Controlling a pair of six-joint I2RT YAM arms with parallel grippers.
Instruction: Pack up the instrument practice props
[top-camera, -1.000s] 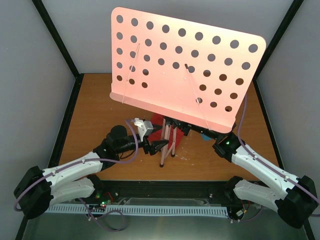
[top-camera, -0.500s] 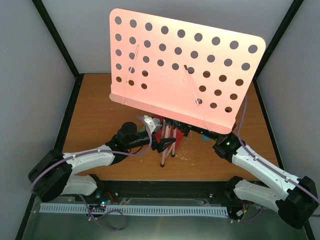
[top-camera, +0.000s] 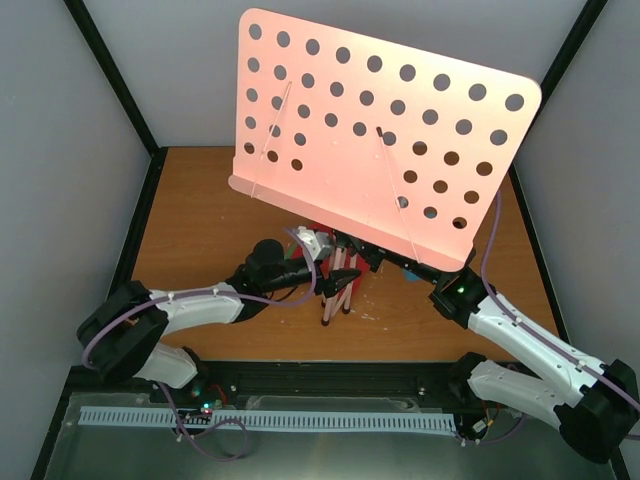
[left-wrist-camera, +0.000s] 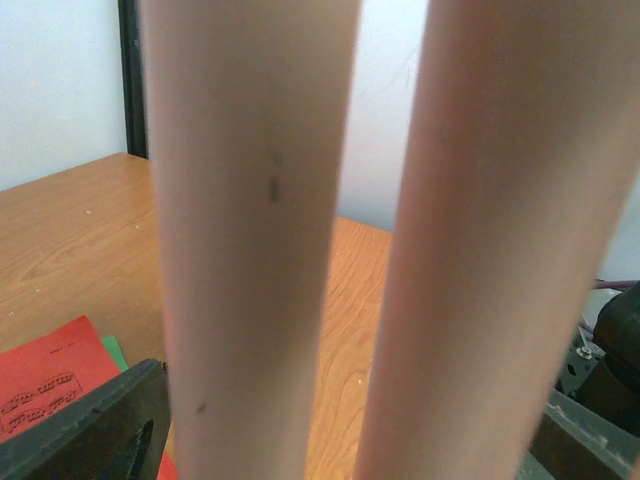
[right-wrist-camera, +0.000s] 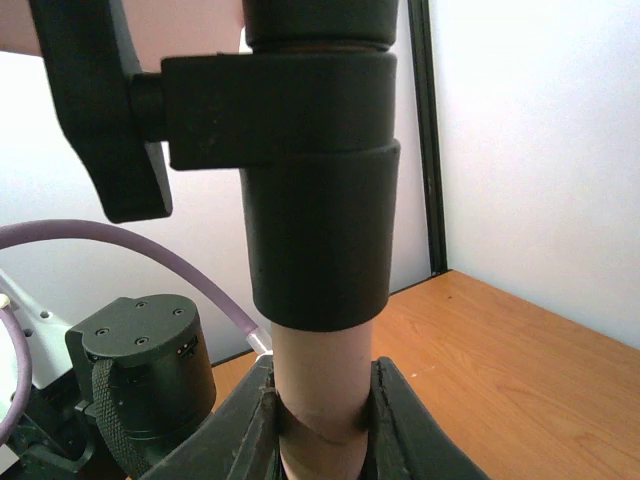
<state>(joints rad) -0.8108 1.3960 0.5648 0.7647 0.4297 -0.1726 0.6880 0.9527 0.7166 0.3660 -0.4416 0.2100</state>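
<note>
The pink music stand's hole-punched desk (top-camera: 380, 130) fills the middle of the top view and hides much of the table under it. Its folded pink legs (top-camera: 335, 295) reach down to the table. My right gripper (right-wrist-camera: 322, 425) is shut on the stand's pink pole just below a black clamp collar (right-wrist-camera: 320, 220); from above it sits under the desk (top-camera: 388, 258). My left gripper (top-camera: 338, 284) is open with two legs (left-wrist-camera: 250, 240) between its fingers (left-wrist-camera: 90, 430). Red (left-wrist-camera: 50, 375) and green (left-wrist-camera: 115, 350) sheet-music pages lie on the table. A sliver of the blue metronome (top-camera: 413, 272) shows under the desk.
The wooden table (top-camera: 200, 210) is boxed in by grey walls with black corner posts (top-camera: 115, 75). A purple cable (right-wrist-camera: 150, 260) and the left arm's black body (right-wrist-camera: 140, 360) are close behind the pole.
My left arm has reached right until its open fingers straddle the stand's legs. The desk has shifted a little right and turned slightly clockwise. The right gripper keeps its hold on the pole.
</note>
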